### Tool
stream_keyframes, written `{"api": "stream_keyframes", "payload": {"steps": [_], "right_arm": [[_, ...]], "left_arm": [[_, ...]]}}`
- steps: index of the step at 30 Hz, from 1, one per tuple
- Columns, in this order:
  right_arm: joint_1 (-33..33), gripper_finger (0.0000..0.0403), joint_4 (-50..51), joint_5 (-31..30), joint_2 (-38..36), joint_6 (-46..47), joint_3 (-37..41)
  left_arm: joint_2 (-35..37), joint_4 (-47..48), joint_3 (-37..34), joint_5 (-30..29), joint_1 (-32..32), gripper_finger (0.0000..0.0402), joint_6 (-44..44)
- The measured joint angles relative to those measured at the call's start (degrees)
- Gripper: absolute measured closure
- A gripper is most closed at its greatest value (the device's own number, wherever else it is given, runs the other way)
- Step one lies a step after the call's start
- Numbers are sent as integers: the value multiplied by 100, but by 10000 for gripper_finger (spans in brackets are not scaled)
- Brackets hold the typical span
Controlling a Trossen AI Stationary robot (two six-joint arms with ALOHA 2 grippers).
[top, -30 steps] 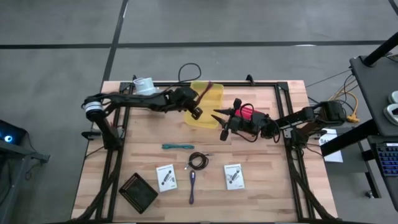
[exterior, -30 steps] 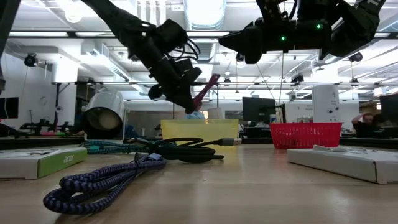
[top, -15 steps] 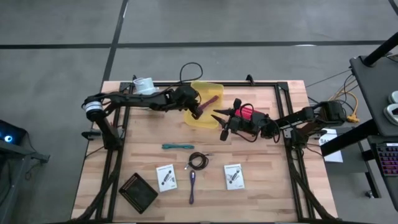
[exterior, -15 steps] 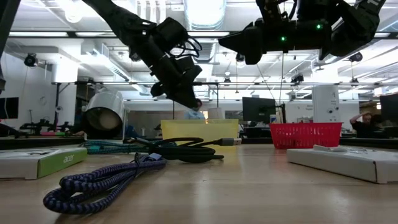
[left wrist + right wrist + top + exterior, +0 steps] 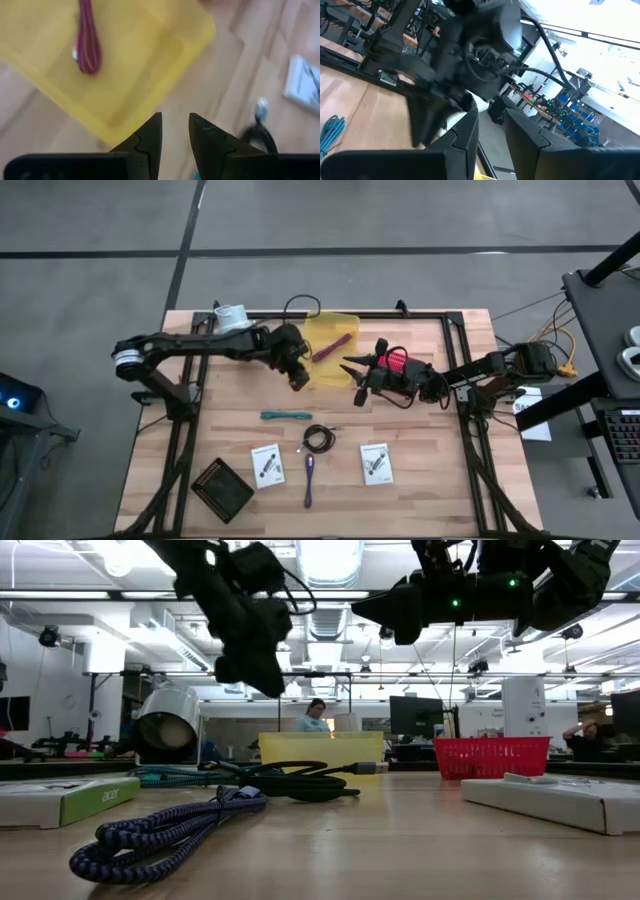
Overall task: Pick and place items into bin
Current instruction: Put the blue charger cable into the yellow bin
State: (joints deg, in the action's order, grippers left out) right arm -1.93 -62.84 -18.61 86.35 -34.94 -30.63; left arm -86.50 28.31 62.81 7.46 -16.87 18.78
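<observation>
The magenta stick (image 5: 333,347) lies inside the yellow bin (image 5: 345,325); it also shows in the left wrist view (image 5: 87,37). My left gripper (image 5: 297,375) hangs over the table just off the bin's near left corner, a little open and empty (image 5: 175,125). My right gripper (image 5: 352,380) hovers open and empty by the bin's near right side. The teal tool (image 5: 286,416), coiled black cable (image 5: 319,439), purple stick (image 5: 309,480) and two white cards (image 5: 267,465) (image 5: 376,463) lie flat on the near half of the table.
A white cup (image 5: 232,317) stands at the far left. A red basket (image 5: 397,363) sits under the right arm. A black square pad (image 5: 222,488) lies at the near left. A black frame runs along the table's edges.
My left gripper has let go of the magenta stick, which has dropped and now lies in the yellow bin. The gripper has then drawn back from over the bin toward the table's left and near edges.
</observation>
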Motion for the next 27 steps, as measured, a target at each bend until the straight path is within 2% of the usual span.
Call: {"api": "stream_keyframes", "payload": {"steps": [5,16,27], "right_arm": [[0,326,14,2,0,-20,0],[0,327,16,4,0,-15,0],[2,329,10,7,0,0,0]], "left_arm": [[305,575,-116,-89,524,322,-359],[462,685,-601,-194,1792,322,-1809],[23,674,-908,-696,2005,322,-1912]]}}
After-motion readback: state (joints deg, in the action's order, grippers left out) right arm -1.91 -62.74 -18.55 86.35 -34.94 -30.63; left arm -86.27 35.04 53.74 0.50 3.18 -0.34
